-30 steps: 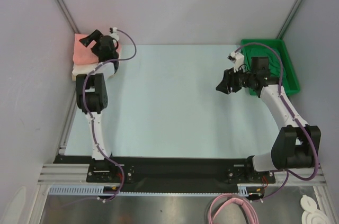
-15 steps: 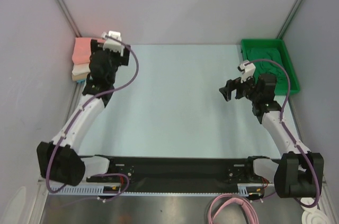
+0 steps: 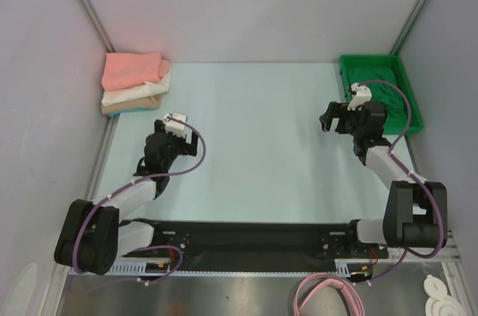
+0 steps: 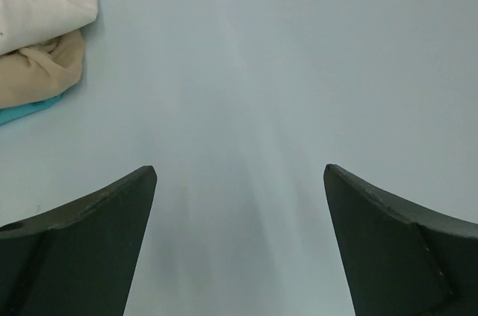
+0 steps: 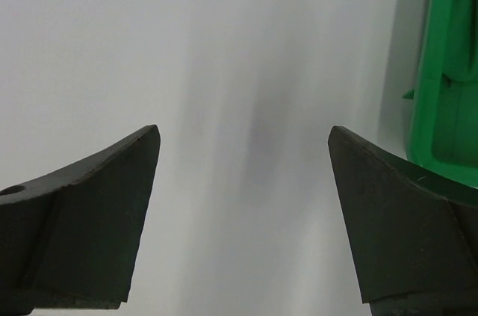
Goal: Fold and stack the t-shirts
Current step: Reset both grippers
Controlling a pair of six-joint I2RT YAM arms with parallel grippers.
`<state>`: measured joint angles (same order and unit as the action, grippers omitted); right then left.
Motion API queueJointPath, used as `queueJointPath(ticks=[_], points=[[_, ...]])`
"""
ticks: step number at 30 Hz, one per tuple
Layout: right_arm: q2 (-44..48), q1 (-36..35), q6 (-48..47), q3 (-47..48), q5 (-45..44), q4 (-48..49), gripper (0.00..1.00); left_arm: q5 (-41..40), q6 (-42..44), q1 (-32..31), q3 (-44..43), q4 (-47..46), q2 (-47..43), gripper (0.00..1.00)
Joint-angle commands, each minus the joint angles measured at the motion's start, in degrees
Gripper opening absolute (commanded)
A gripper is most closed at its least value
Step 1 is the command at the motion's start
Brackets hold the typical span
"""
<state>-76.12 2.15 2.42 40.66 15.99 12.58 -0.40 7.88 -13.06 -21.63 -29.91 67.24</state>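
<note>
L gripper (image 4: pixel 239 181) backed off 4-shirt stack (image 3: pixel 134 83); it & R gripper (image 5: pixel 243 140) gape wide, empty. Dark green t-shirt (image 3: pixel 376 77) left in tray (image 3: pixel 411 99), to fold.

Pale blue-green surface (image 3: pixel 246 129), plain and flat, fills the middle of the frame. Upper left corner: stack of folded t-shirts (image 3: pixel 134 86) on it, with the salmon-pink t-shirt (image 3: pixel 134 68) on top, the white t-shirt (image 3: pixel 136 93) under it and the tan t-shirt (image 3: pixel 128 107) lower. The left wrist view shows a teal sliver (image 4: pixel 22 110) beneath the tan, touching the surface. Upper right: bright green tray (image 3: pixel 370 59) at the surface's right edge.
</note>
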Motion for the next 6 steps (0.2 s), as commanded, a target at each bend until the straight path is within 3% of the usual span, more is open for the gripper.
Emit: queueJointPath(ticks=[1,6], points=[[0.09,0.92,1.19,2.14,-0.79,2.98,1.0,5.94,-1.11,-0.04,2.55,-11.92,-2.82,1.0],[0.7,2.15,1.45,3.81,-3.14,1.57,1.0,8.48,1.96,-0.04,6.67,-14.99,-3.52,1.0]])
